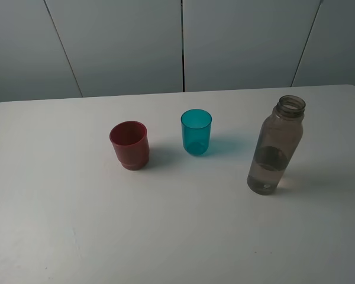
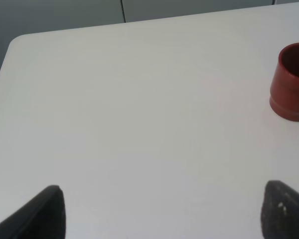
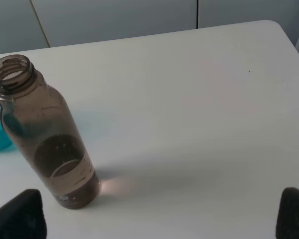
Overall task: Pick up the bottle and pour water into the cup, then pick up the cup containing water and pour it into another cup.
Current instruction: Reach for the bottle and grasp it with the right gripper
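Closest stands the bottle [image 1: 275,148], upright, uncapped and part-filled, on the white table [image 1: 77,236]. To its left is the cup [image 1: 196,132], then another cup [image 1: 129,144]. The left gripper [image 2: 164,214] and right gripper [image 3: 157,219] hover spread wide, holding nothing.

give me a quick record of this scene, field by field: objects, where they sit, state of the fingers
surface: white table
bottle: upright, no cap, partly filled, right of both cups in the high view
teal cup: upright, in the middle, apart from the bottle
red cup: upright, left of the teal cup, not touching it
left fingers: spread open, empty, above bare table
right fingers: spread open, empty, short of the bottle
progress: nothing picked up yet
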Robot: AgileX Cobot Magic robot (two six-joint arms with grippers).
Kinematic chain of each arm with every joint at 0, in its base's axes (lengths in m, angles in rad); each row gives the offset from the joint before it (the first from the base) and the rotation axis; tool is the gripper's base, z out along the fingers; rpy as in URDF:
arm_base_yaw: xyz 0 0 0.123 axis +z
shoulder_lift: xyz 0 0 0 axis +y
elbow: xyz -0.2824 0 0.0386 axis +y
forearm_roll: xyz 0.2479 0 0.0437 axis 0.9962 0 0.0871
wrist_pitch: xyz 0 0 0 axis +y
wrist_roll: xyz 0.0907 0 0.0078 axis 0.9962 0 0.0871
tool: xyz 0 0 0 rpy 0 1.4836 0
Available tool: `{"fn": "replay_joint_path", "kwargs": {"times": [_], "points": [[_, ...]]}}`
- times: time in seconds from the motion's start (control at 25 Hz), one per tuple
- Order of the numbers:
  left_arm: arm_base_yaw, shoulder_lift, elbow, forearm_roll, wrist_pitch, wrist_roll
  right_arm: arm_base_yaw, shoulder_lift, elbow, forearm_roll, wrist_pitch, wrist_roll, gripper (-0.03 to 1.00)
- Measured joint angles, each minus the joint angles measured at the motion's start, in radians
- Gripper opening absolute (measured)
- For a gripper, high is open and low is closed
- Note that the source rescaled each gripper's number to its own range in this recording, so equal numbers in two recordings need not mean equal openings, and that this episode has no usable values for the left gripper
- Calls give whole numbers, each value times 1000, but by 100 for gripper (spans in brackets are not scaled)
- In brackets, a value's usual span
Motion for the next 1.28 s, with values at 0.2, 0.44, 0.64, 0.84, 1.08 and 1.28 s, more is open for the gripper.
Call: {"fn": "replay_joint_path", "kwargs": {"times": [0.2, 0.44, 0.64, 0.84, 1.08, 1.28], "points": [[0, 0, 0, 0, 0, 0, 0, 0, 0, 0, 0, 0, 100], [0, 0, 0, 0, 0, 0, 0, 0, 0, 0, 0, 0, 100], [0, 0, 0, 0, 0, 0, 0, 0, 0, 0, 0, 0, 100], [0, 0, 0, 0, 0, 0, 0, 0, 0, -13, 0, 4, 100], [0, 0, 0, 0, 0, 0, 0, 90, -8, -23, 27, 8, 100], [0, 0, 0, 0, 0, 0, 0, 327, -72, -29, -22, 12, 100]]}}
